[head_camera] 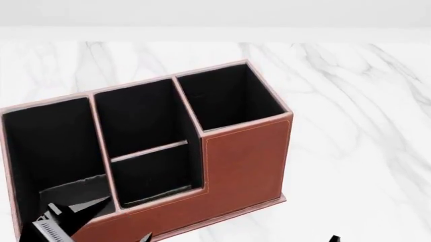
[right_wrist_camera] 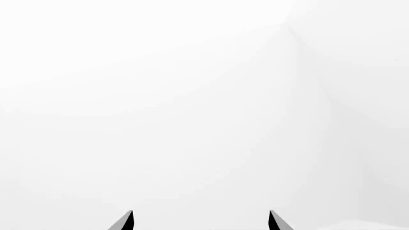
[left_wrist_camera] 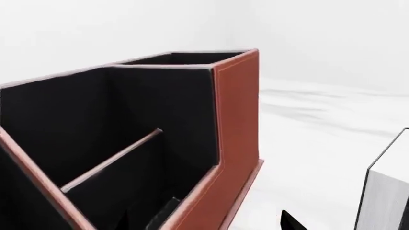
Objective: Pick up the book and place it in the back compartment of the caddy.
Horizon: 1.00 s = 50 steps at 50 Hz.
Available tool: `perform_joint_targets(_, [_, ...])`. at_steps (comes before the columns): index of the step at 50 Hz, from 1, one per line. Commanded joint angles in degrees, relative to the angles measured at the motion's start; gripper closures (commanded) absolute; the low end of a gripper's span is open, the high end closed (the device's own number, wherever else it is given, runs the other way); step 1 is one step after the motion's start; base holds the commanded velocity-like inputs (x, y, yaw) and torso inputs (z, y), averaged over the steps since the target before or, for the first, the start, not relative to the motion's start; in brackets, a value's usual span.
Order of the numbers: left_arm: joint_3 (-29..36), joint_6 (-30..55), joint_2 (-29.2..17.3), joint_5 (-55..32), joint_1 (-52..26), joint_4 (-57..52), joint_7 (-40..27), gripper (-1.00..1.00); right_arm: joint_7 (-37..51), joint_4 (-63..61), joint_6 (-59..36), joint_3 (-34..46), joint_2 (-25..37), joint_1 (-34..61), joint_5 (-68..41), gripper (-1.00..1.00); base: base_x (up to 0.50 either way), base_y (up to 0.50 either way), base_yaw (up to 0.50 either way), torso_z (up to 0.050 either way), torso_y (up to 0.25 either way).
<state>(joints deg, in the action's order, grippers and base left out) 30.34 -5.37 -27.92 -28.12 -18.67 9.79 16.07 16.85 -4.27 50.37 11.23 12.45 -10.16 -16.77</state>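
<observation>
The reddish-brown caddy (head_camera: pixel 246 161) fills the head view, with its black-lined cells open upward. The front compartment (head_camera: pixel 158 176) is the small slot behind the low brown wall. My left gripper (left_wrist_camera: pixel 227 218) is open and straddles that low wall, one finger inside the caddy and one outside. In the head view the left gripper (head_camera: pixel 124 219) is at the bottom left. A pale grey block with a thin black edge (left_wrist_camera: pixel 386 191), seemingly the book's page side, stands on the table beside the caddy. My right gripper (right_wrist_camera: pixel 200 219) is open and faces blank white.
The caddy stands on a white marble table (head_camera: pixel 350 101). The tall square cell (head_camera: pixel 225 96) is at the far right of the caddy and a long cell (head_camera: pixel 47 151) is at its left. A black right fingertip (head_camera: pixel 333 238) shows at the bottom edge.
</observation>
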Motion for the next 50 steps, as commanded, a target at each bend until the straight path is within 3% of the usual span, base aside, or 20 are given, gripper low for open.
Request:
perform_joint_targets(1, [1.92, 0.11, 0.22, -1.69, -0.51, 1.76, 5.2, -1.0, 0.09, 0.69, -0.25, 0.27, -0.07, 0.51, 0.24, -1.0, 0.0, 0.0, 0.0, 0.0, 0.0])
perform_joint_targets(15, [3.87, 1.06, -0.23, -4.59, -0.3, 0.76, 10.98, -1.0, 0.36, 0.77, -0.53, 0.4, 0.15, 0.65, 0.22, -1.0, 0.0, 0.0, 0.0, 0.0, 0.0])
perform_joint_targets(50, [8.88, 1.88, 1.75, -3.07, -2.37, 2.79, 17.2, -1.0, 0.88, 1.49, -0.59, 0.9, 0.32, 1.2, 0.66, -1.0, 0.0, 0.0, 0.0, 0.0, 0.0])
